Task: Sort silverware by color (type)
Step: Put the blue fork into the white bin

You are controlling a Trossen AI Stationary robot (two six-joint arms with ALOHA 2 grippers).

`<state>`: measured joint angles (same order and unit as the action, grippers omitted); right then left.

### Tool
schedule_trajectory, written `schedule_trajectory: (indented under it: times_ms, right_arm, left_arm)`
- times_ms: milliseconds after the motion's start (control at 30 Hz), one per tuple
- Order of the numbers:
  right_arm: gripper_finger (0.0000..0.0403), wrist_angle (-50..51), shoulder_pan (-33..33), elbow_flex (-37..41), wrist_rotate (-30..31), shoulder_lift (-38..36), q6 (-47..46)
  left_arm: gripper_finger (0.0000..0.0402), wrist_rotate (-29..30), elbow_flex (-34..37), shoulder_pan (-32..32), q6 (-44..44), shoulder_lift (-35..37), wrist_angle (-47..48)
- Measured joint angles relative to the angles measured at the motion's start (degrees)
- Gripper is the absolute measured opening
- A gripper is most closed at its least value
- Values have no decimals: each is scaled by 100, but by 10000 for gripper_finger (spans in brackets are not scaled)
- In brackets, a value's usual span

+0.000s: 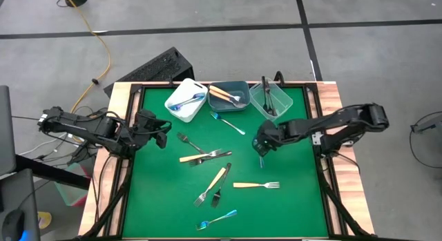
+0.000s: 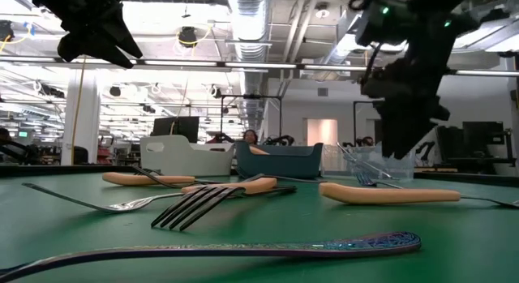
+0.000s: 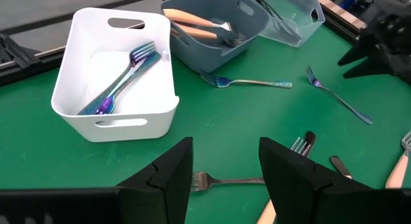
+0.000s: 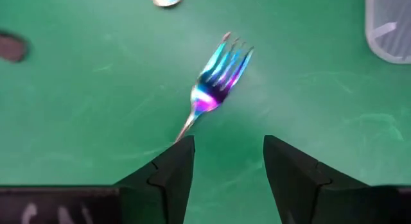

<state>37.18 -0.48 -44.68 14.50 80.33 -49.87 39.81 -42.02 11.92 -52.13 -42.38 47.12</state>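
Note:
My right gripper hangs open, pointing steeply down, just above a blue iridescent fork that lies flat on the green mat. The fork's thin handle runs under one finger; I see no touch. In the high view this gripper is right of centre, with the fork just nearer. My left gripper waits open above the mat's left side, with a dark fork ahead of it. Other forks lie on the mat: blue, yellow-handled, black-handled.
Three bins stand along the far edge: white holding blue forks, grey-blue holding yellow-handled ones, clear holding black ones. Several forks cluster at mid-table. One blue fork lies near the front edge.

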Motion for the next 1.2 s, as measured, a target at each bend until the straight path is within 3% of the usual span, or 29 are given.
schedule_trajectory:
  times_ms: [400,1200]
  right_arm:
    - [208,-58,-150,-330,-258,877,-210]
    - [208,-108,265,-375,-35,899,-1168]
  left_arm:
    - [162,-1,0,1,-11,1,19]
    - [162,-3,0,1,84,1,19]
